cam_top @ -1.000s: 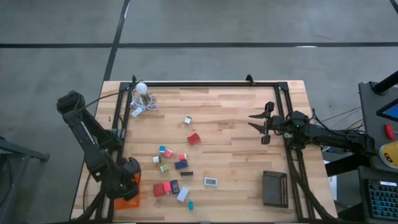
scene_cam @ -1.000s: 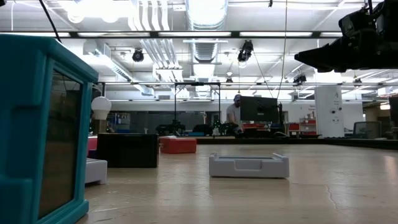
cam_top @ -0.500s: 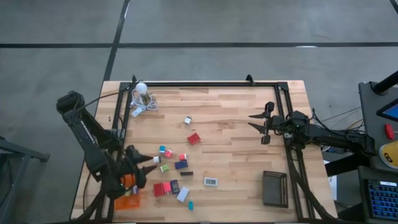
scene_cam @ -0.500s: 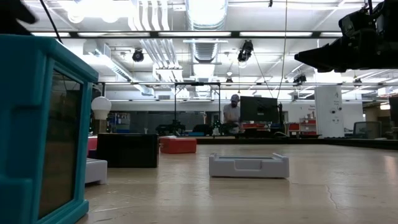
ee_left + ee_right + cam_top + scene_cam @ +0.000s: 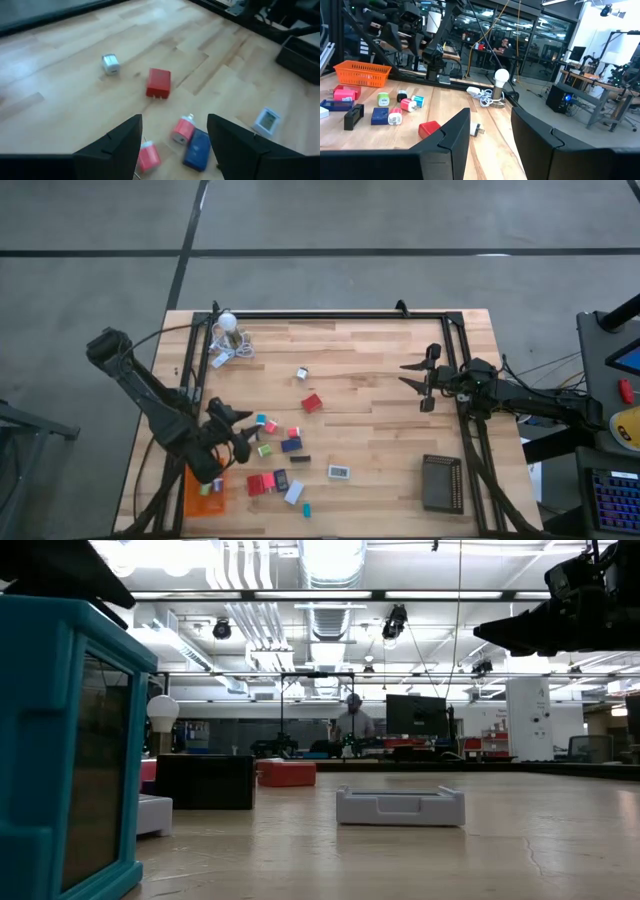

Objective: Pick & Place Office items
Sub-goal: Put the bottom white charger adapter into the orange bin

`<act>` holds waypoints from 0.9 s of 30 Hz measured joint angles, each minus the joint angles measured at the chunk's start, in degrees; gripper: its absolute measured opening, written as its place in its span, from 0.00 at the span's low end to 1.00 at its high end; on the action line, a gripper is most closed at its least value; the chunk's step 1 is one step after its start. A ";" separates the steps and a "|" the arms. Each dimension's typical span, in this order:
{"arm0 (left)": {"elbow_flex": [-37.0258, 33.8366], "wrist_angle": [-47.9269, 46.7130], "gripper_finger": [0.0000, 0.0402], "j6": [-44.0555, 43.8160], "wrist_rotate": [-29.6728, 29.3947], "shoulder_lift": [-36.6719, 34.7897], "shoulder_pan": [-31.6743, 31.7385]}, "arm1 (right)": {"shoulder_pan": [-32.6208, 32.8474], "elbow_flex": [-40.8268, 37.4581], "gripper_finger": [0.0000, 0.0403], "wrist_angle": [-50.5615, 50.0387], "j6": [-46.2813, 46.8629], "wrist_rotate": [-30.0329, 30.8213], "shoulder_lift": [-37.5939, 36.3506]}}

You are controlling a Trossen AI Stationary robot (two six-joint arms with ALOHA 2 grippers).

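The office items, several tiny blocks, lie loose on the wooden table (image 5: 380, 340): a red one (image 5: 312, 403), a navy one (image 5: 291, 445), pink ones (image 5: 261, 483) and a white one with a display (image 5: 339, 472). My left gripper (image 5: 243, 432) hovers open just left of this cluster, slanting down toward it. In the left wrist view its fingers (image 5: 115, 145) frame a pink piece (image 5: 182, 129) and the navy piece (image 5: 198, 147) without touching them. My right gripper (image 5: 408, 376) waits open and level at the table's right side, with nothing between its fingers (image 5: 450, 137).
An orange tray (image 5: 205, 492) with a small green piece inside stands at the near left corner, and a black ribbed tray (image 5: 441, 482) at the near right. A white bulb with a coiled cord (image 5: 228, 340) sits far left. A person moves in the room behind (image 5: 352, 725).
My left gripper has swung from above the orange tray toward the table's far and right side, up to the cluster of items, turning about as it went. The tray now shows uncovered. Its fingers have kept the same gap.
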 joint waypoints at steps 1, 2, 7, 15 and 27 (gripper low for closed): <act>0.00 0.00 0.57 0.35 -0.01 0.00 0.51 | 0.00 0.00 0.35 0.00 0.00 0.00 0.00; 0.00 0.01 0.57 0.40 -0.02 0.00 0.93 | 0.00 -0.02 0.35 0.00 0.00 -0.01 0.01; -0.04 0.07 0.57 1.01 -2.53 -0.02 2.17 | 0.00 -0.02 0.35 0.00 0.00 0.00 0.01; -0.04 0.02 0.57 12.44 -2.74 -0.04 2.32 | 0.00 -0.02 0.35 0.00 0.00 0.00 0.01; -0.04 0.03 0.57 15.10 -2.73 -0.04 2.32 | 0.00 -0.02 0.35 0.00 0.00 0.00 0.00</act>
